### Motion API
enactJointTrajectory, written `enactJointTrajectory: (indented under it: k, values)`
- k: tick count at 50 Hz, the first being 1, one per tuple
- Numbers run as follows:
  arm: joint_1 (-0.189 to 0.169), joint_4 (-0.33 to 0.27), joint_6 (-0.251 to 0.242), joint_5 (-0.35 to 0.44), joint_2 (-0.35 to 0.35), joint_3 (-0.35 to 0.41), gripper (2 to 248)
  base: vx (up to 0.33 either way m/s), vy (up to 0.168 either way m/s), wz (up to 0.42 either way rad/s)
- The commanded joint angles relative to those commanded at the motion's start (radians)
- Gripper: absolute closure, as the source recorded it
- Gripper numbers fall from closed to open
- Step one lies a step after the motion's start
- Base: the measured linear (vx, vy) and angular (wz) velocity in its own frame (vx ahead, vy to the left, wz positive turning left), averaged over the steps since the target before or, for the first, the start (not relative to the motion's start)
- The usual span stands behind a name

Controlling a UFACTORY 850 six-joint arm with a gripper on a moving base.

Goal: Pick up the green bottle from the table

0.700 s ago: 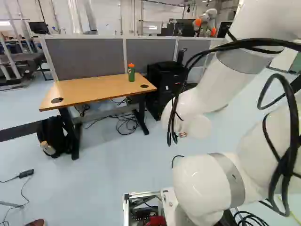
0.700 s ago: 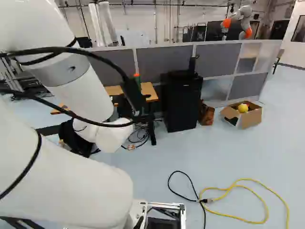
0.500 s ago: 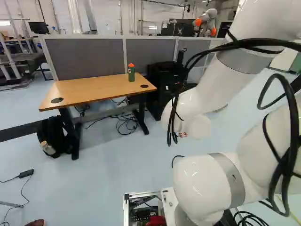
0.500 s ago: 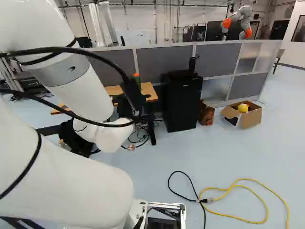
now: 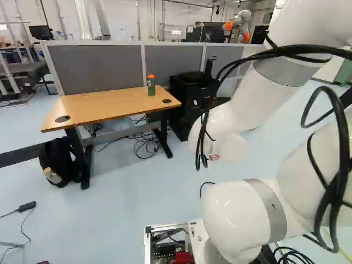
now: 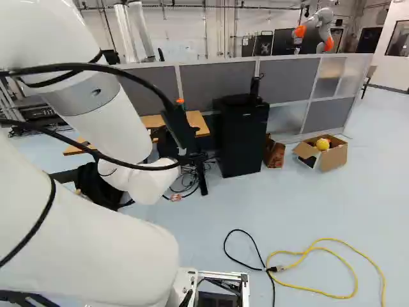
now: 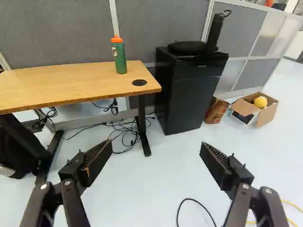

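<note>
Grey partition panels (image 7: 161, 28) stand behind the wooden table (image 7: 57, 82). Two fingers of the tool (image 7: 156, 147) are spread wide apart, gripping nothing. Ahead and well apart from it, the green bottle (image 7: 120, 60) stands upright on the table, beside a round black inset (image 7: 139, 82), near a black cabinet (image 7: 187, 99).

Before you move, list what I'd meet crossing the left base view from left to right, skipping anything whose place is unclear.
Black cable block → black bag → green bottle → black cabinet → another robot in the background.
</note>
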Motion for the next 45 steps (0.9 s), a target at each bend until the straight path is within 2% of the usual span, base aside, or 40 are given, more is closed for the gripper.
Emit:
enactJointTrajectory:
  k: [27,45]
  values:
    - [0.000,0.000,0.000,0.000,0.000,0.000,3,0.158,0.013,-0.011]
    - [0.000,0.000,0.000,0.000,0.000,0.000,3,0.173,0.041,0.090]
